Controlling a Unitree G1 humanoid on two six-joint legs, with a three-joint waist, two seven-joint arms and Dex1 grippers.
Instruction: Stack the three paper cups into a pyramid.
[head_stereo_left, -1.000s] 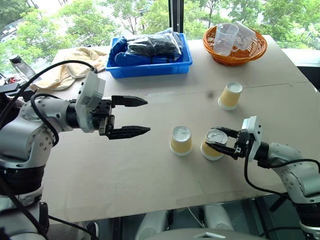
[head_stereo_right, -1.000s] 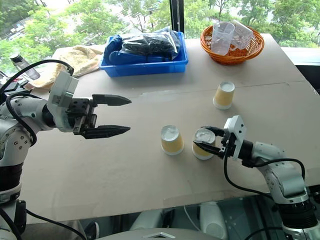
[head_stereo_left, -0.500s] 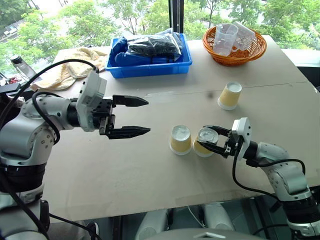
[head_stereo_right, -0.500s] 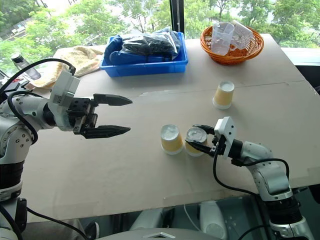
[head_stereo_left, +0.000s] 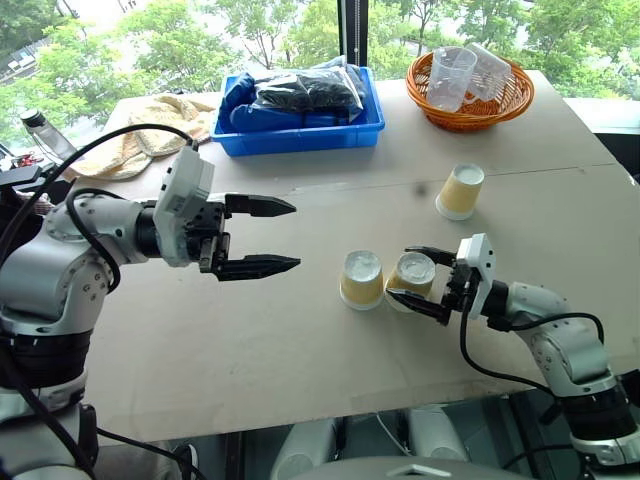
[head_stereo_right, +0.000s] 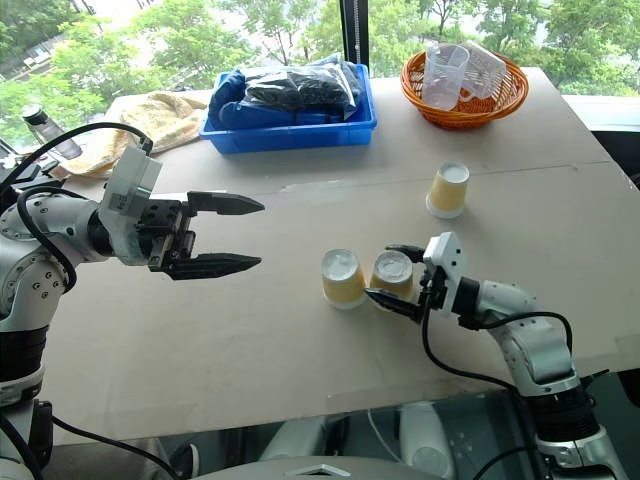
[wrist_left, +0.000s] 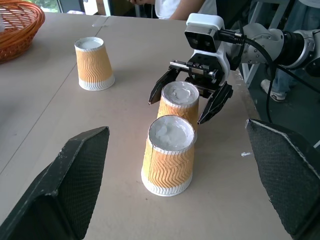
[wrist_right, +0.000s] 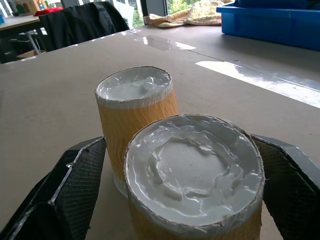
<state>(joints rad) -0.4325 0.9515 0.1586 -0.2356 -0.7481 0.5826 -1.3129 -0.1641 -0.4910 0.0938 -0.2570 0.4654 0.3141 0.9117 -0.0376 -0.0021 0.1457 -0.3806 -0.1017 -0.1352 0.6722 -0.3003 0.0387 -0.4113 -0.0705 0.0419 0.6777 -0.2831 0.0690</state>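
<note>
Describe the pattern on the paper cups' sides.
Embossed wavy zigzag ridges in tan-orange, clearest on the nearest cup in the left wrist view.

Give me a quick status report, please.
Right gripper open around second cup, beside first. Left gripper open, empty. Third cup apart. Nothing blocking.

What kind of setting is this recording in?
Probably an indoor lab or office test area, beside a large window with trees outside. A plain tabletop holds practice props: paper cups, a blue bin and a wicker basket. Dark chairs stand nearby.
</note>
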